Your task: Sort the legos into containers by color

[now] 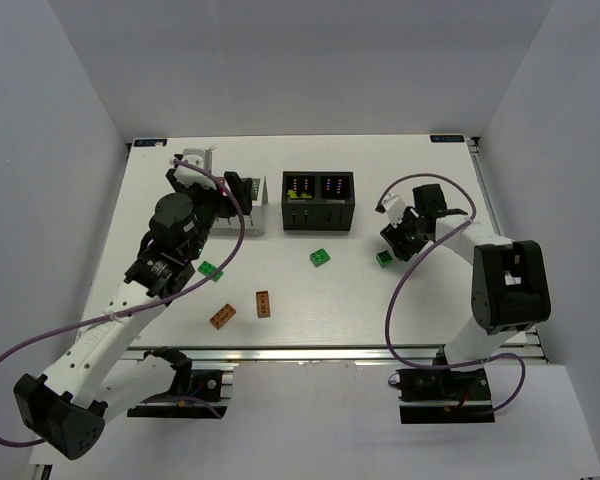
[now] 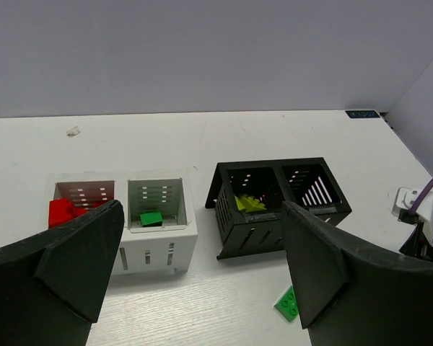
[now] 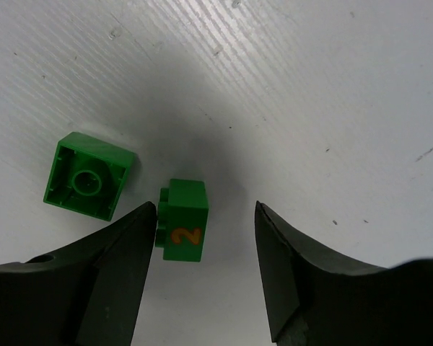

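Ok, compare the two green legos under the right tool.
The plain green lego lies upside down, hollow underside showing; the numbered green lego lies on its side. The numbered one bears an orange 2, the plain one nothing. The right tool straddles the numbered one, not the plain one. Both green.

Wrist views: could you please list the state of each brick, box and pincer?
Right pincer, open, straddling the numbered brick.
Numbered green brick, on its side on the table.
Other green brick, upside down, hollow side up.
Left pincer, open, holding nothing.
White box, upright, red brick and green brick in separate compartments.
Black box, upright, yellow-green bricks in one compartment.
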You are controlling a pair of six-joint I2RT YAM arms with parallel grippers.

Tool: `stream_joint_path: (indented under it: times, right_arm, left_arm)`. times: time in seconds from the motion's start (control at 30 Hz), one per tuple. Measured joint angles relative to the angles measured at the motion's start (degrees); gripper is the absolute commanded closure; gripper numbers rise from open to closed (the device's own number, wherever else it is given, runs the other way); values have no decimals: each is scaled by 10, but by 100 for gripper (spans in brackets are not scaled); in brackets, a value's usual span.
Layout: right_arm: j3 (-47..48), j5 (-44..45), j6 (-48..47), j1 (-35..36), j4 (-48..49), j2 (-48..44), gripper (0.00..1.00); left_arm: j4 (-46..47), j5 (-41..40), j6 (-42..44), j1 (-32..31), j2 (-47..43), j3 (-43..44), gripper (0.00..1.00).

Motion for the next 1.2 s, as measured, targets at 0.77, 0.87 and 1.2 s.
stream_joint_path:
  times: [0.77, 0.87, 1.2]
  right_arm:
    - [14, -5, 7, 51, -19, -88, 96]
    - [79, -14, 15, 116, -43, -87, 97]
    - [469, -80, 36, 243, -98, 117, 98]
  left_arm:
    - [0, -1, 0, 0, -7, -4, 2]
    - [0, -10, 4, 0, -17, -8, 2]
    - [33, -85, 29, 1, -88, -41, 2]
